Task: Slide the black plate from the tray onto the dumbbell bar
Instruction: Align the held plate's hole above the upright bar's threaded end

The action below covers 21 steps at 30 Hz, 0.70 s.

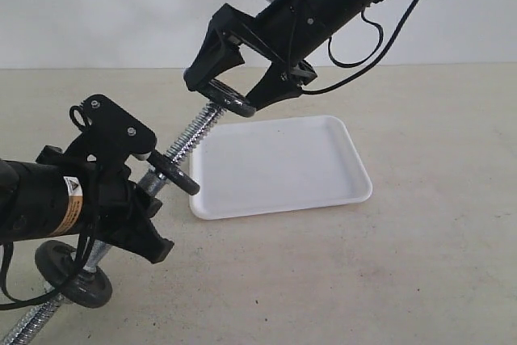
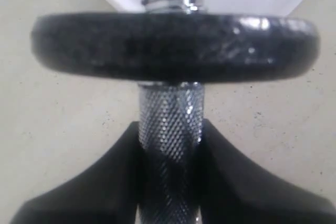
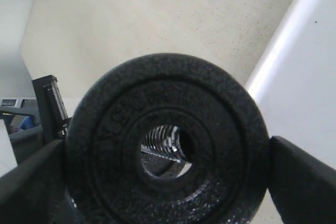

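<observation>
Nearest the lens, the left gripper [image 2: 170, 135] is clamping its jaws tight on the knurled grip of the dumbbell bar [image 1: 194, 133], holding it slanted up off the table towards the tray [image 1: 323, 159]. Just beyond those fingers a seated disc [image 2: 173, 45] is sitting on the bar, and past it the coarse thread is running on to the free tip. At the bar's low end a grey disc [image 1: 74, 274] is resting near the table.

At that free tip the right gripper [image 1: 233, 96] is pinching the black plate [image 3: 121, 129] by its rim, one finger on each side. The plate is hanging in the air above the tray's left side. Through its central hole the thread end is showing, a little low of centre. I cannot tell whether the tip is entering the hole yet.

To my eye, the threading step is only just beginning. The main risk is misalignment: with the hole off the bar's slanted axis, the plate's inner edge could be catching on the coarse thread and cocking sideways. Pushing on then would be levering the bar round in the left grip. It could also be twisting the plate out of its thin rim hold, dropping it onto the tray.
</observation>
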{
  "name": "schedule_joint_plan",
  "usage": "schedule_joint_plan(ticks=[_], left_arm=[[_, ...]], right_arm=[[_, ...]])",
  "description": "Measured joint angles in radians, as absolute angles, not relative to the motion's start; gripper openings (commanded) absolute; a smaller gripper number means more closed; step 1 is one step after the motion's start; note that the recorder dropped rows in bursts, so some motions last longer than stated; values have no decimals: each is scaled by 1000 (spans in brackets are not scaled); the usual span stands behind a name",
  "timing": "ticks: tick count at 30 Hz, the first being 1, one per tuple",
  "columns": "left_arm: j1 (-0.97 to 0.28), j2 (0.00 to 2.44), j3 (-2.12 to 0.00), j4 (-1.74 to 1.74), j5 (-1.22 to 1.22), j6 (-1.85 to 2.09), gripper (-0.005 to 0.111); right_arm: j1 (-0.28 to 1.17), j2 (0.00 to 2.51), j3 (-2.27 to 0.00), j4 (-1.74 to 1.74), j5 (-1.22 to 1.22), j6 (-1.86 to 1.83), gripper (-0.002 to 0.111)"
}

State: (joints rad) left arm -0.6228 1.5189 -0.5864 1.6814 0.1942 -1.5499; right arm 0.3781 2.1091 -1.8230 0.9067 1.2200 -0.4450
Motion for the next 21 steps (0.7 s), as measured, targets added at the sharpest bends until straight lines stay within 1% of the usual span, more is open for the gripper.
schedule_joint_plan(ticks=[10,21], left_arm=[[-625,1547,-590,1705,173,-1533,4],[-625,1547,-590,1705,186,-1533,4]], right_arm=[[376,2113,-1823,901,1221,-460,0],[327,2113,-1823,895,1216,-460,0]])
